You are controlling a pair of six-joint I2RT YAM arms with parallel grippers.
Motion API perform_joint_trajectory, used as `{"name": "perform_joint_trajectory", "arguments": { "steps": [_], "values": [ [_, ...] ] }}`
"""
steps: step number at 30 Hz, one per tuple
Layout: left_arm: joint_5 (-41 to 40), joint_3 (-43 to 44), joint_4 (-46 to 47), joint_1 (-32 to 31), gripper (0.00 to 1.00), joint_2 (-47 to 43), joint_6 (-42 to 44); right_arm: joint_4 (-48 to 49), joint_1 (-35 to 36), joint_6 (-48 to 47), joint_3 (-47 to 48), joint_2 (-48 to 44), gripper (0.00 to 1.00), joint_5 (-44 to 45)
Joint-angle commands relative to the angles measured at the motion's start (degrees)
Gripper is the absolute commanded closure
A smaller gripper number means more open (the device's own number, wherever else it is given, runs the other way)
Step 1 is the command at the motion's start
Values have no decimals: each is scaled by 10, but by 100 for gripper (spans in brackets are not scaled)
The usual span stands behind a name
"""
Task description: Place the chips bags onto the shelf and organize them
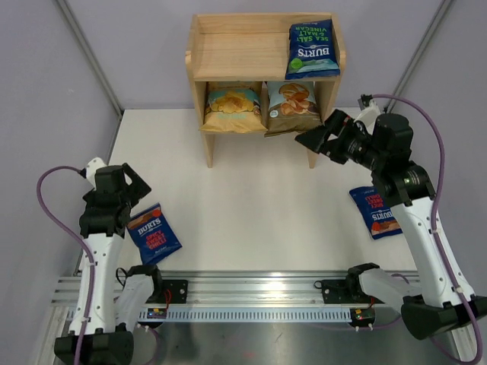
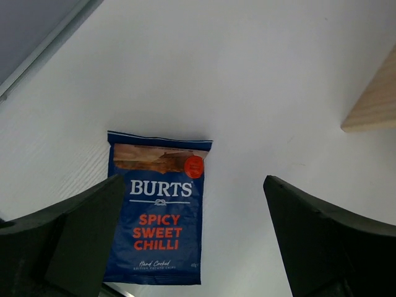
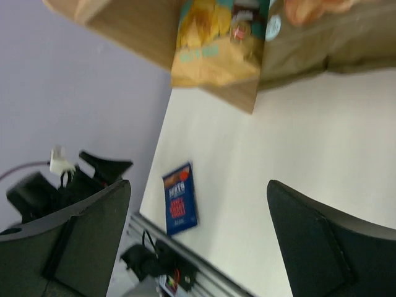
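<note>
Two bags to go: both red-lettered Burts bags lie flat on the table point(image 1: 251, 190); the other three sit in the shelf point(image 1: 199, 72).
Shelf load: the green-lettered Burts bag point(image 1: 312, 49) is at the right end of the top tier. The yellow Chips bag point(image 1: 232, 106) and the Cassava Chips bag point(image 1: 293, 105) stand side by side below and fill that tier.
Left gripper point(image 2: 193, 183): spread wide, holding nothing, hanging above the table.
Key relation: the Spicy Sweet Chilli bag point(image 2: 159, 210) lies to the front and right of it, a little off toward one finger (that tip overlaps the bag's edge in the wrist view). Its long axis crosses the line between the fingers, so the opening spans the bag's short width.
Nearer arm: the left, clearly.
Right gripper point(image 3: 198, 184): also wide and empty, up by the shelf's front right corner.
Second red-lettered bag point(image 1: 374, 213): on the right of the table, partly hidden under the right forearm and well apart from that arm's fingers.
Free room: the left and middle of the top tier are bare, beside the green-lettered bag.
In the way: nothing lies between the left bag and the shelf. The right arm near the shelf front could, I judge, crowd a delivery.
Likely next: a descent toward the bag and a pinch. A flat glossy bag may slide instead of lifting.
</note>
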Motion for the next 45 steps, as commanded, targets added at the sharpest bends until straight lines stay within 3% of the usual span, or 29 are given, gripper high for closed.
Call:
{"name": "perform_joint_trajectory", "arguments": {
  "steps": [1, 4, 6, 11, 15, 18, 26, 32, 35, 36, 39, 41, 45],
  "values": [
    [11, -21, 15, 52, 1, -24, -59, 25, -2, -65, -74, -65, 1, -114],
    [-89, -34, -34, 56, 1, -13, -144, 48, -1, -69, -139, -112, 0, -107],
    [-109, -38, -62, 60, 1, 12, -182, 77, -2, -55, -185, -140, 1, -107],
    [-3, -125, 12, 107, 1, 28, -158, 134, -2, -41, -240, -163, 1, -158],
    [13, -186, 59, 145, 1, 14, -170, 141, -2, -40, -239, -150, 1, -209],
    [17, -217, 77, 148, 1, 19, -177, 146, -2, -39, -239, -147, 1, -223],
    [137, -318, 212, 149, 3, 49, -175, 159, -2, -29, -228, -159, 1, -237],
    [186, -355, 283, 147, 16, 50, -190, 162, -2, -20, -228, -168, 1, -225],
    [219, -366, 310, 147, 39, 34, -204, 177, -1, -8, -242, -165, 1, -221],
    [224, -372, 319, 147, 40, 28, -209, 187, -2, -4, -246, -162, 1, -221],
    [237, -382, 339, 147, 57, 13, -215, 216, -1, 13, -269, -158, 1, -226],
    [252, -385, 354, 147, 60, 16, -215, 230, -1, 23, -283, -156, 1, -230],
    [273, -392, 392, 147, 59, 41, -210, 246, -2, 38, -294, -149, 1, -237]
  ]
}}
